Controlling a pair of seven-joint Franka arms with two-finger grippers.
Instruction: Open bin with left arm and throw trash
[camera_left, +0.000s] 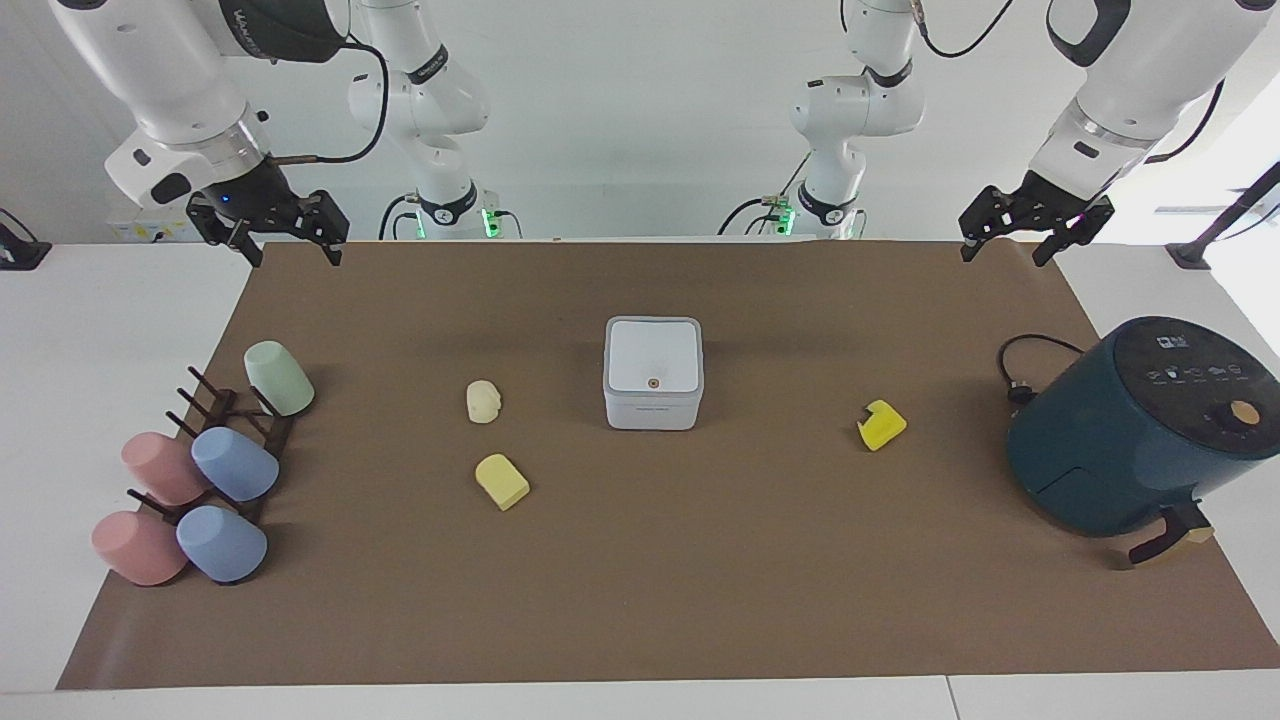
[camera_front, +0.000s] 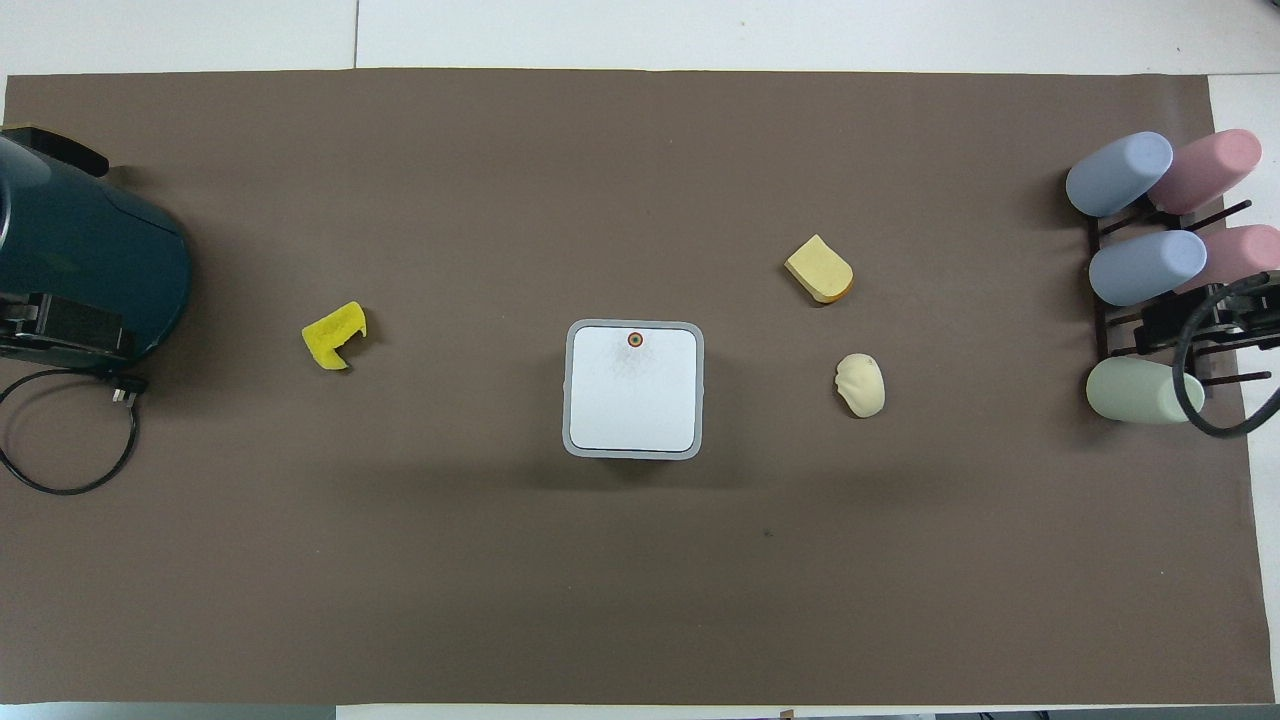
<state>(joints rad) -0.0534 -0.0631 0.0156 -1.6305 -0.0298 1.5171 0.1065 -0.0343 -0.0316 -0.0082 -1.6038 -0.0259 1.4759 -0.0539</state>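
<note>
Both grippers hang raised over the two side ends of the tabletop, and we see each with its fingers spread and holding nothing: the left gripper (camera_left: 1035, 238) over the end where the air fryer stands, the right gripper (camera_left: 268, 232) over the end with the cups. Both arms wait.

We find the bin (camera_left: 653, 372) at the middle of the brown mat (camera_left: 640, 600), a white square box with rounded corners. Its flat lid is shut, a tiny round button near one edge, so we cannot see inside.

Three pieces of trash lie loose on the mat. A cream lumpy piece (camera_left: 484, 401) sits beside the bin toward the right arm's end; a pale yellow rounded block (camera_left: 502, 481) lies near it, farther from the robots. A bright yellow notched chunk (camera_left: 881, 425) lies toward the left arm's end.

At that end sits the rounded, dark teal air fryer (camera_left: 1140, 430), its black cord (camera_left: 1020, 365) looped beside it. Pastel cups (camera_left: 215, 470) rest tilted on a dark peg rack (camera_left: 215, 405).
</note>
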